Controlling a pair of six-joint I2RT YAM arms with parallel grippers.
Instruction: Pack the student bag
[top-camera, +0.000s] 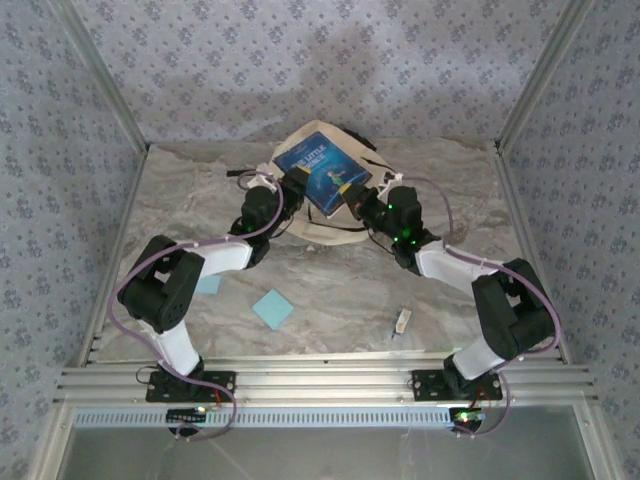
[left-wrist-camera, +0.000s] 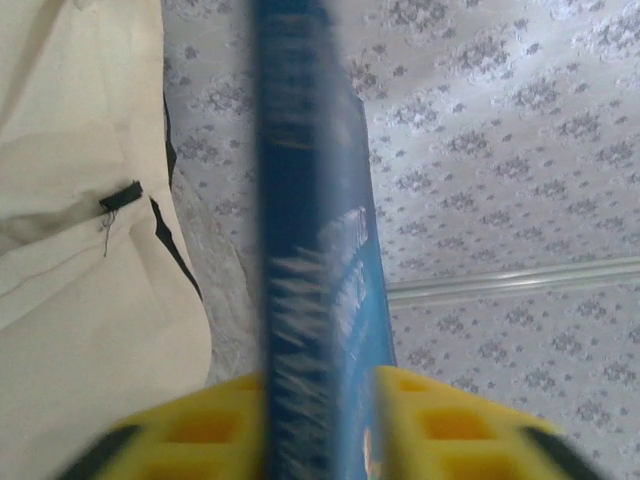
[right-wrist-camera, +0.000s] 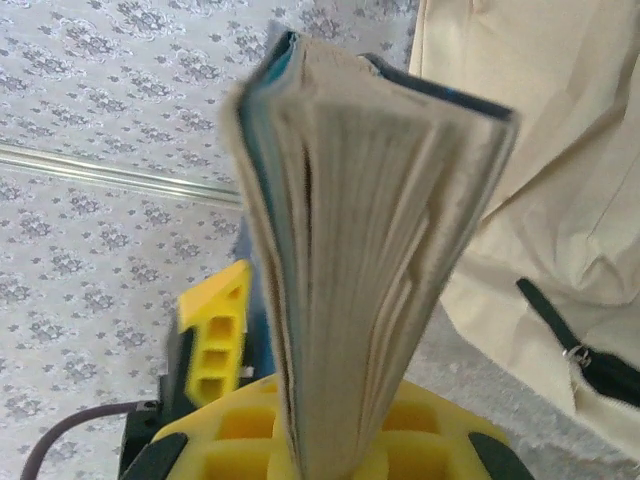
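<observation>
A blue book (top-camera: 322, 172) hangs tilted over the student bag (top-camera: 296, 146), a beige backpack lying at the back middle of the table. My right gripper (top-camera: 357, 195) is shut on the book's page edge (right-wrist-camera: 370, 250), low between its yellow fingers (right-wrist-camera: 225, 425). My left gripper (top-camera: 292, 185) straddles the spine (left-wrist-camera: 295, 250) at the book's other side. Its jaws stand a little apart, and a strip of cover shows beside the right finger (left-wrist-camera: 440, 420). Beige bag fabric (left-wrist-camera: 70, 250) lies just left of the spine, and the bag (right-wrist-camera: 560, 180) also lies right of the pages.
Two blue sticky pads (top-camera: 272, 308) (top-camera: 207, 284) and a small white item (top-camera: 402, 322) lie on the marble table in front of the arms. Black bag straps (right-wrist-camera: 580, 355) trail near the right gripper. Patterned walls with metal rails close in the sides and back.
</observation>
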